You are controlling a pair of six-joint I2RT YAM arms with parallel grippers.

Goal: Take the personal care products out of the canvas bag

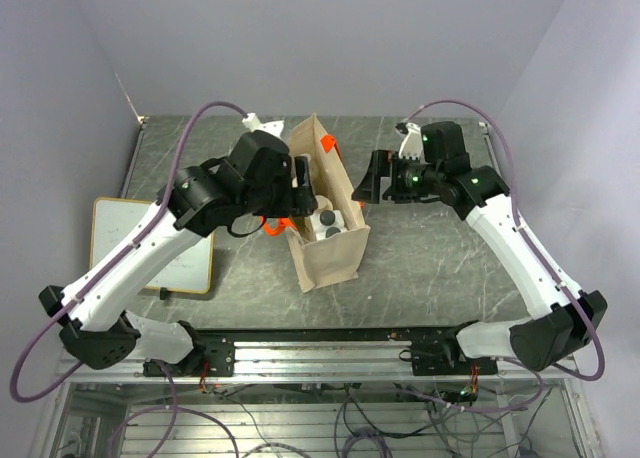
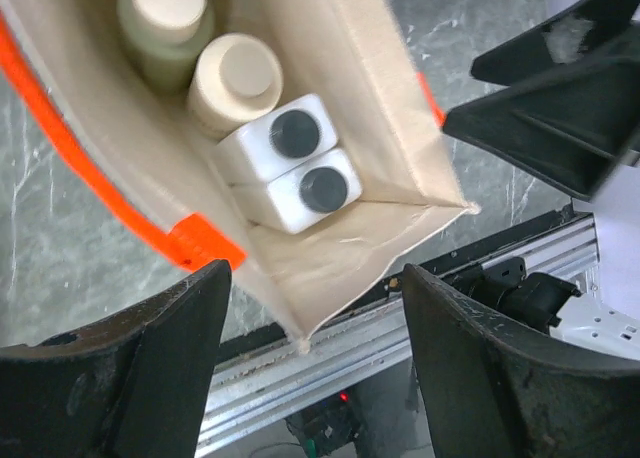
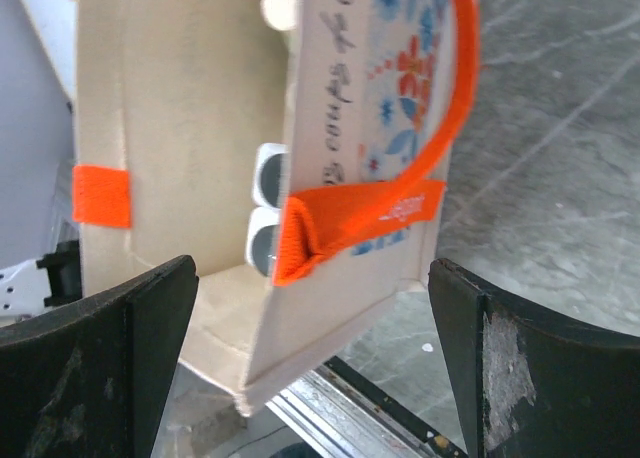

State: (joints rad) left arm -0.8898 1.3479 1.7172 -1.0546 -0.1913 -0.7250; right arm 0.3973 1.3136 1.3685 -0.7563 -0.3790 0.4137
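Observation:
The canvas bag [image 1: 325, 223] stands upright and open in the middle of the table. The left wrist view looks down into the bag [image 2: 340, 58] at the personal care products. Two white squarish bottles with dark caps [image 2: 295, 133] [image 2: 322, 188] lie nearest. Behind them stand a cream one [image 2: 238, 78] and a pale one [image 2: 162, 18]. My left gripper [image 1: 303, 186] hangs open over the bag's left rim, holding nothing. My right gripper [image 1: 366, 181] is open beside the printed right wall [image 3: 400, 68], with nothing between its fingers [image 3: 120, 348]. It touches nothing.
A small whiteboard [image 1: 150, 243] lies flat at the table's left edge. An orange handle [image 3: 455, 88] loops down the bag's printed side, and another [image 1: 275, 223] hangs on its left. The aluminium rail [image 1: 320, 353] runs along the near edge.

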